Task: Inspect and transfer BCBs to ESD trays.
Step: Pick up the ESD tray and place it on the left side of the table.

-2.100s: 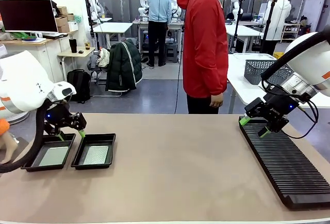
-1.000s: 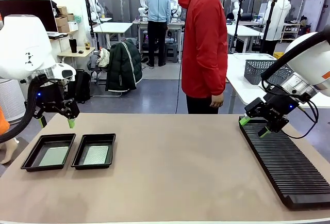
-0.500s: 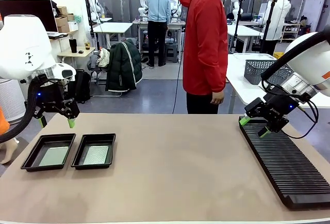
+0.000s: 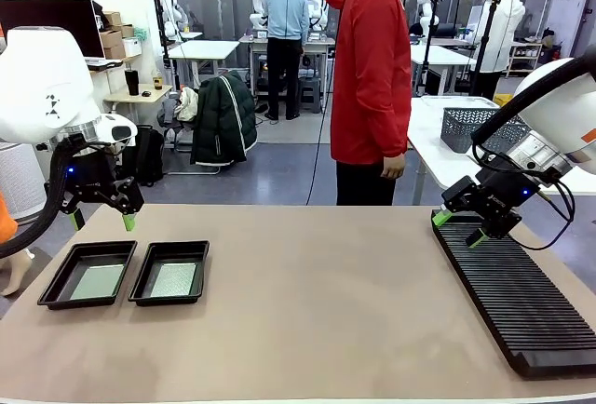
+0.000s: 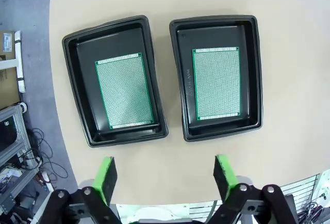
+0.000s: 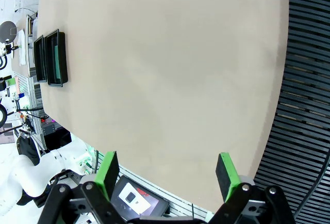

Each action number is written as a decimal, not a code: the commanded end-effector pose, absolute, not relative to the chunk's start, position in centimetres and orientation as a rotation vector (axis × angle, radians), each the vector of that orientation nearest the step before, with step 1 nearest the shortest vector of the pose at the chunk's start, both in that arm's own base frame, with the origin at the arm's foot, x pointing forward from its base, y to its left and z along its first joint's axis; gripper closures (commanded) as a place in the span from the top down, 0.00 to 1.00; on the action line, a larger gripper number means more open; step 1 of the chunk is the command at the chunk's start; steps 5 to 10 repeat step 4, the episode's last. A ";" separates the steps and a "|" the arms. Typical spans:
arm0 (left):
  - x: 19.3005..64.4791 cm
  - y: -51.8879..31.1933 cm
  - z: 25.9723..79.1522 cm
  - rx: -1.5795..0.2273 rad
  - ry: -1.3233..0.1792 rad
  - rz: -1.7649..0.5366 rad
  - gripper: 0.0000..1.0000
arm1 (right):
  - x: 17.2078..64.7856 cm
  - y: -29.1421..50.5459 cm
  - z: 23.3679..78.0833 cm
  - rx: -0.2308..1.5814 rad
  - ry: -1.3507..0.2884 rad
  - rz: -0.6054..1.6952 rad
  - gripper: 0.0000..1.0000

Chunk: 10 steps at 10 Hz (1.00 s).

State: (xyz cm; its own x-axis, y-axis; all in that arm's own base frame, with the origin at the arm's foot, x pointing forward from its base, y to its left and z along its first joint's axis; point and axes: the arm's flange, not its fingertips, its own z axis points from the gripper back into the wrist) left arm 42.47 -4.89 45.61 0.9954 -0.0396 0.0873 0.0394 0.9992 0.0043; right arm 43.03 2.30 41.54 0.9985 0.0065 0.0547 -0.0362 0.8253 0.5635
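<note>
Now both our fingers (image 5: 164, 175) (image 6: 166, 175) stand open and empty; careless descent could clip a tray (image 5: 114, 82) rim, jolting its PCB (image 5: 125, 91).

Left arm enters from the left side, white elbow housing high, wrist bent down. Left gripper (image 4: 101, 222) hangs in the air, pointing downward, jaws spread wide, nothing between them. In the left wrist view the left gripper (image 5: 165, 175) shows both green pads (image 5: 106, 176) well apart, gap clear

Right arm comes in from the right side, forearm sloping down toward the middle, cable looped beside the wrist. Right gripper (image 4: 458, 228) hangs in the air, tilted forward and down, jaws wide apart, empty. In the right wrist view the right gripper (image 6: 167, 175) has its green pads (image 6: 225, 172) parted, nothing held

Person stands at the far side; one hand (image 4: 393, 171) hangs loose at the side
</note>
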 end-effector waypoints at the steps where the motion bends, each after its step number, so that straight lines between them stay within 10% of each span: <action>1: 42.4 -4.8 45.3 0.001 -0.101 -0.037 1.00 | 43.0 2.5 41.6 0.595 -0.056 -0.002 1.00; 10: 42.4 -4.8 45.3 0.001 -0.101 -0.037 1.00 | 43.0 2.5 41.6 0.595 -0.056 -0.002 1.00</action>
